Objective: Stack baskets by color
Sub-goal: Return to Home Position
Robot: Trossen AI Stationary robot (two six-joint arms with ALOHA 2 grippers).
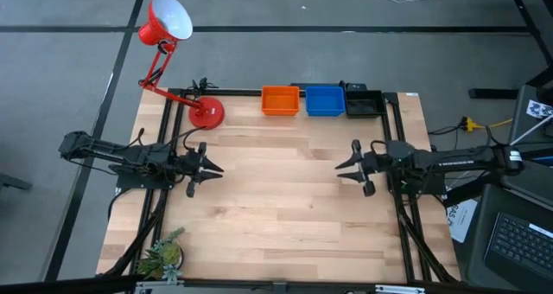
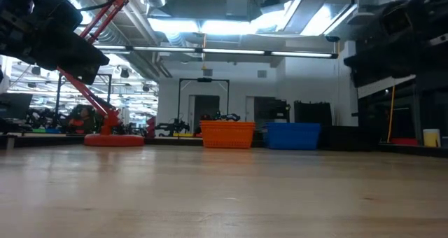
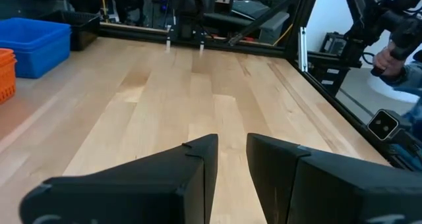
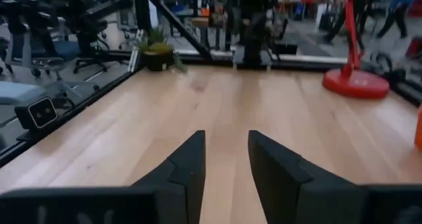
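Now the orange baskets [image 1: 280, 100], blue baskets [image 1: 325, 100] and black baskets [image 1: 363, 103] sat side by side along the surface's [image 1: 285, 216] far edge. The left end effector [image 1: 218, 169] and right end effector [image 1: 340, 166] hovered well apart, each narrowly parted and empty.

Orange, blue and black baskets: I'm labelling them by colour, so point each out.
Orange baskets [image 1: 280, 100]: high view, inner floor.
Blue baskets [image 1: 325, 100]: high view, inner floor.
Black baskets [image 1: 364, 104]: high view, inner floor.

Glaring ceiling lights [image 2: 189, 24], even brightness, soft faint shadows on table [image 1: 285, 199]
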